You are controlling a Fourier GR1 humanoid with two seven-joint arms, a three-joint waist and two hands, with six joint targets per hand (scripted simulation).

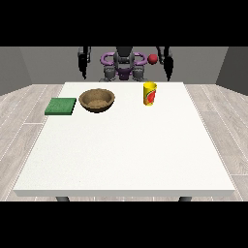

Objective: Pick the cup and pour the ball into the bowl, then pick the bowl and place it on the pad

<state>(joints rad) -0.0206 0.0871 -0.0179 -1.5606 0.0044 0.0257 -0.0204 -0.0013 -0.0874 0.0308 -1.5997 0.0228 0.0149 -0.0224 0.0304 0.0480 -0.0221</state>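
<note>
A yellow cup (149,93) with a red mark stands upright on the white table (126,150), towards the far right. A small red ball (153,59) shows straight above the cup, apart from it and touching no hand. A brown bowl (97,100) sits left of the cup, and a flat green pad (61,106) lies at the table's left edge beside the bowl. The hand at the view's left (84,69) and the hand at the view's right (169,69) hang beside the robot's body beyond the far edge, fingers pointing down, holding nothing.
The robot's torso (124,65) stands behind the table's far edge. The near half of the table holds nothing. Wooden floor surrounds the table on all sides.
</note>
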